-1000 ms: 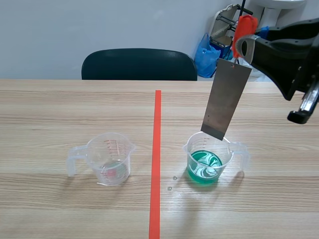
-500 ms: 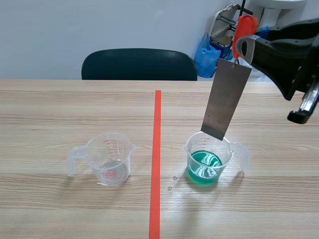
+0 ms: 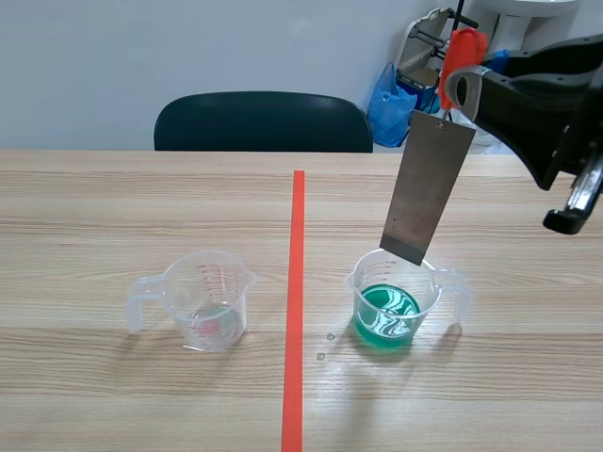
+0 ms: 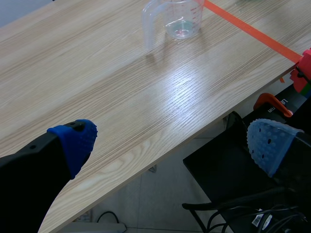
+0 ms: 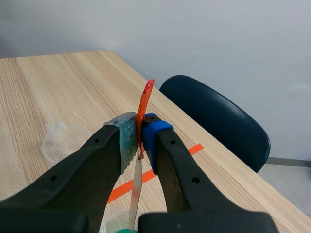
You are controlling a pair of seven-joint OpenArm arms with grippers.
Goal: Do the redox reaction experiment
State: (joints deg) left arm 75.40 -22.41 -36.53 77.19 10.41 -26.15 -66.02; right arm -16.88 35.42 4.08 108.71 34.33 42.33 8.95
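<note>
Grey metal strip [image 3: 429, 188] hangs tilted from an orange-red clip [image 3: 462, 47] in the right gripper [image 3: 462, 87], its lower end over the clear plastic cup of green liquid [image 3: 396, 301]. Left wrist view: left gripper [image 4: 172, 141] released, with an emptier clear plastic cup [image 4: 177, 19] well ahead. Right wrist view: fingers clenched on the clip.

Looks like a robotics lab or test room to me: plain pale wall [image 3: 113, 56], wood-look surface [image 3: 94, 207] with an orange tape line [image 3: 298, 282] down the middle, a clear measuring cup [image 3: 209, 299] and a second cup [image 3: 429, 282] holding green liquid (proper chemistry-demo vibes). There's also a dark chair [image 3: 264, 122] and a blue bag [image 3: 388, 104] in the corner.
</note>
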